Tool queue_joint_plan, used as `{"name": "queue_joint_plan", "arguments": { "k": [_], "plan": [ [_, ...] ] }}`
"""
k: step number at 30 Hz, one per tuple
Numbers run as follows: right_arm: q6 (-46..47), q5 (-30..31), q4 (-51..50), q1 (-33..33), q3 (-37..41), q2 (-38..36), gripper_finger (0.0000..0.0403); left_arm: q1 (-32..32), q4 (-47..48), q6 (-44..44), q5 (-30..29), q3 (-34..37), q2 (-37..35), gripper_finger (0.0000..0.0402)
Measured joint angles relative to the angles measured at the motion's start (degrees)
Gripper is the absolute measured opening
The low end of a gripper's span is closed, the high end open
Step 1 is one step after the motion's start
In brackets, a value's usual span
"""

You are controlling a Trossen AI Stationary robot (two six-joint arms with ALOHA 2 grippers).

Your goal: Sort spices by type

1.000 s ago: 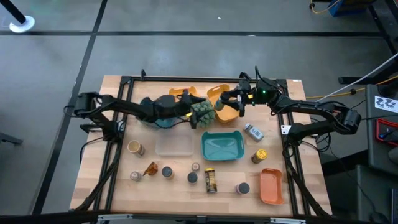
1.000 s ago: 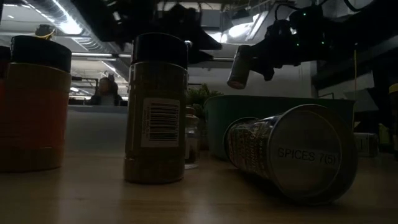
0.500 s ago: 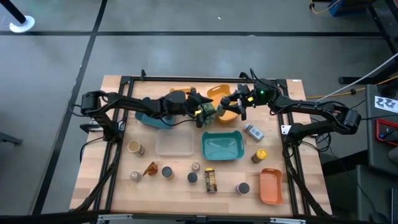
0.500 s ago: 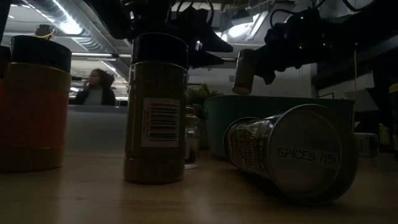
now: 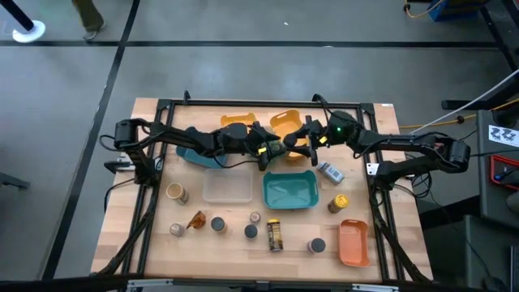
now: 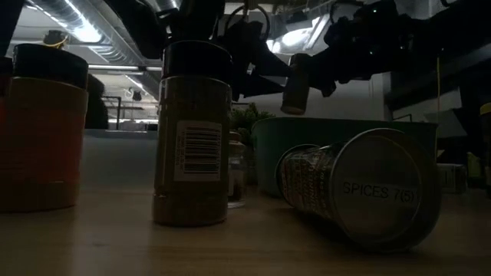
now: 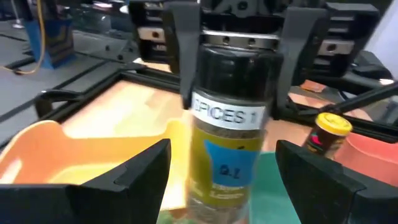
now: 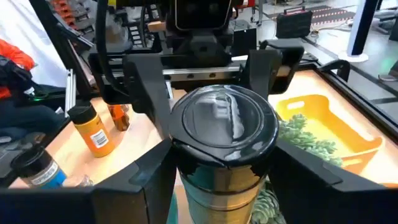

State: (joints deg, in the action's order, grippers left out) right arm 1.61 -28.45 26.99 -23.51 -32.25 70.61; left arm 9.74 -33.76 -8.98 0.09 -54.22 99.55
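A cylindrical spice jar (image 8: pixel 222 155) with a glossy black cap and a yellow-and-blue label hangs in the air above the back edge of the teal tray (image 5: pixel 289 191), held between the two arms. The right gripper (image 8: pixel 221 162) clamps its cap, fingers pressed on either side. The left gripper (image 7: pixel 224 168) faces it with fingers spread around the jar's body; whether they touch the glass I cannot tell.

On the pale wooden bench (image 5: pixel 154 231) the high view gives three orange trays, two at the back (image 5: pixel 284 123) and one at the front right corner (image 5: pixel 353 242), plus a shallow clear tray (image 5: pixel 227 189). Loose containers lie along the front: a tan jar (image 5: pixel 176 193), an amber packet (image 5: pixel 196 220), and several grey round tins (image 5: pixel 218 224) (image 5: pixel 316 245).

Only the low view shows a tall dark-capped jar (image 6: pixel 192 130) with a barcode label standing upright beside a tipped-over jar (image 6: pixel 357 195) whose round end reads "SPICES 7(5)". The right wrist view shows the green spiky plant (image 8: pixel 305 140) lying by the yellow-orange tray.
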Motion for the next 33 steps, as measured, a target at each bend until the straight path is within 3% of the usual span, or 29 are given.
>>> {"name": "queue_joint_plan", "arguments": {
  "k": [12, 33],
  "plan": [
    [-0.64, 8.42, 1.72, 6.18, 0.00, -0.01, 0.0223, -1.26, 0.04, 2.57, 0.16, 0.00, 0.09, 0.0274],
    [-0.42, 10.99, 5.08, 7.50, -0.02, 0.16, 0.0223, -1.53, -1.69, 4.84, 0.12, 0.00, 0.33, 0.0263]
  ]
}}
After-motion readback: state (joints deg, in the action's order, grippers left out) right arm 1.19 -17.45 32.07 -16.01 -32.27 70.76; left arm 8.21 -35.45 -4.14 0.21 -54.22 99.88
